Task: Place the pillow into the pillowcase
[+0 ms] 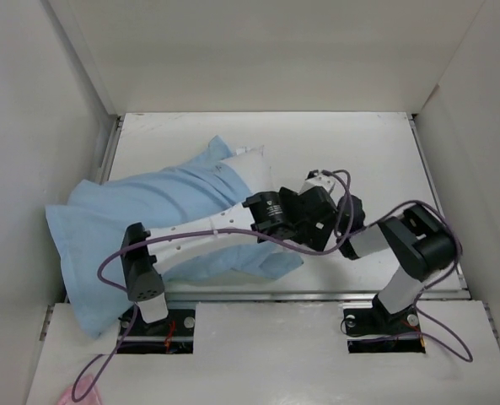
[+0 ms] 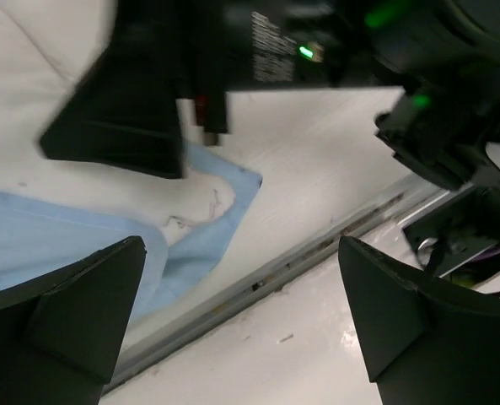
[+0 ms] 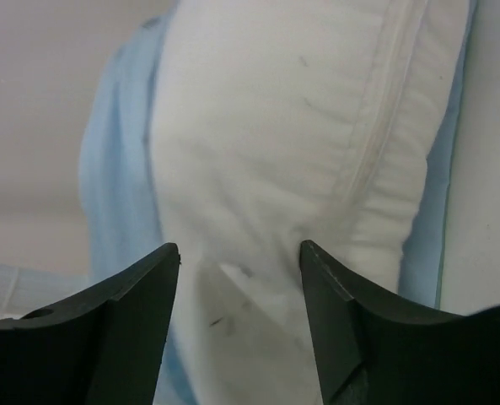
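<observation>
From above, a rumpled light blue pillowcase (image 1: 148, 211) lies on the left of the white tabletop (image 1: 359, 143), with a plump white pillow (image 1: 251, 171) poking from its far-right mouth. In the left wrist view, the left hand (image 2: 241, 245) gapes wide and empty over a blue cloth corner. In the right wrist view, the right hand (image 3: 239, 246) is partly open, facing the pillow's stitched seam.

Open table (image 1: 376, 160) right of pillow (image 1: 251, 173) (walls (image 1: 258, 51) close on three sides)

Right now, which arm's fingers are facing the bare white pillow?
The right arm's fingers: the white pillow, edged by the blue pillowcase, fills the view between them. The left arm's fingers stand wide apart over a pillowcase corner and the table instead.
</observation>
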You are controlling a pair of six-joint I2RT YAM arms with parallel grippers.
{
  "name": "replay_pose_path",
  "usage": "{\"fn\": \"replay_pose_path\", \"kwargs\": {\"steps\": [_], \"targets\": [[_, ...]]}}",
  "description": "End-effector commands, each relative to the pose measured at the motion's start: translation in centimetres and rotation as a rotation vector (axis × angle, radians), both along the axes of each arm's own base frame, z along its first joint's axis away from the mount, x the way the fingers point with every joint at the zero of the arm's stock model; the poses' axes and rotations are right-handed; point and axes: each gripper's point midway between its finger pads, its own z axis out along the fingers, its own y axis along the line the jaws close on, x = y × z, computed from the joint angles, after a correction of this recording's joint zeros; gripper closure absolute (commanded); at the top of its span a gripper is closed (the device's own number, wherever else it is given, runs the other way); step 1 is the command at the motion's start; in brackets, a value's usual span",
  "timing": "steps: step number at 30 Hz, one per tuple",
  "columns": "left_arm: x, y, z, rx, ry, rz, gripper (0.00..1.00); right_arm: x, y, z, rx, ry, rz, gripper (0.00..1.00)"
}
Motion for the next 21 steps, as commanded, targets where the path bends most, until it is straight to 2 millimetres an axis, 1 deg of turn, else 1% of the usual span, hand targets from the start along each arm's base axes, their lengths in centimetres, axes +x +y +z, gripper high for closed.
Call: {"fn": "replay_pose_path", "kwargs": {"steps": [1,2,3,4,5,6,7,8,9,10,11,12,13,14,15,16,17,18,19,20,21], "targets": [[1.9,1.3,11.7,-0.262,-0.214,0.137,0.0,-1.1,-3.1,11.1,0.176,-0.423,-0.087,0.34],[2.8,2.5,12.2,-0.254,-0.234,0.189,0.0,-0.6,-3.6,10.5,0.12,-0.427,-0.118,0.32],[4.1,4.6,12.7,-0.242,-0.242,0.264,0.0,0.0,-3.9,10.0,0.07,-0.408,-0.16,0.29],[5.0,5.7,12.8,-0.227,-0.255,0.317,0.0,0.9,-4.2,10.6,0.022,-0.423,-0.194,0.27],[6.3,7.5,13.8,-0.229,-0.3,0.395,0.0,1.4,-4.9,9.1,-0.113,-0.378,-0.232,0.27],[7.3,9.0,14.8,-0.241,-0.328,0.443,0.0,2.1,-5.6,8.9,-0.176,-0.37,-0.278,0.25],[9.4,11.2,14.9,-0.225,-0.36,0.529,0.0,3.4,-7.0,9.7,-0.225,-0.38,-0.38,0.23],[10.9,12.5,14.1,-0.194,-0.38,0.587,0.0,3.3,-8.1,10.0,-0.276,-0.367,-0.425,0.21],[12.1,13.8,14.5,-0.197,-0.393,0.619,0.0,3.8,-8.9,10.4,-0.325,-0.384,-0.466,0.19],[14.4,15.9,14.1,-0.18,-0.384,0.676,0.0,4.1,-9.5,10.7,-0.359,-0.384,-0.493,0.18],[15.6,16.3,14.1,-0.173,-0.386,0.67,0.0,4.9,-9.8,12.4,-0.374,-0.395,-0.527,0.17],[16.5,16.9,13.6,-0.161,-0.379,0.682,0.0,4.9,-9.8,11.3,-0.415,-0.342,-0.509,0.17],[17.7,17.3,12.2,-0.125,-0.36,0.704,0.0,5.3,-9.8,11.5,-0.441,-0.351,-0.504,0.17],[19.1,19.2,11.9,-0.088,-0.359,0.75,0.0,5.7,-9.6,12.6,-0.435,-0.359,-0.507,0.17],[20.0,19.9,11.4,-0.067,-0.357,0.77,0.0,6.2,-9.3,11.8,-0.46,-0.34,-0.488,0.17],[20.6,20.4,10.8,-0.044,-0.34,0.772,0.0,6.6,-9.1,12.0,-0.467,-0.347,-0.487,0.17],[22.0,21.4,9.0,0.003,-0.306,0.788,0.0,7.1,-8.9,11.8,-0.479,-0.331,-0.481,0.17],[22.6,21.4,8.1,0.009,-0.285,0.781,0.0,7.9,-8.6,13.1,-0.478,-0.347,-0.484,0.18],[23.1,20.6,7.4,0.002,-0.251,0.719,0.0,8.7,-7.9,11.5,-0.506,-0.306,-0.451,0.18],[24.0,20.3,5.9,0.016,-0.223,0.715,0.0,9.2,-7.6,11.3,-0.521,-0.306,-0.436,0.18],[24.5,20.7,4.9,0.03,-0.203,0.725,0.02,9.9,-6.7,12.5,-0.51,-0.333,-0.421,0.19]]}}
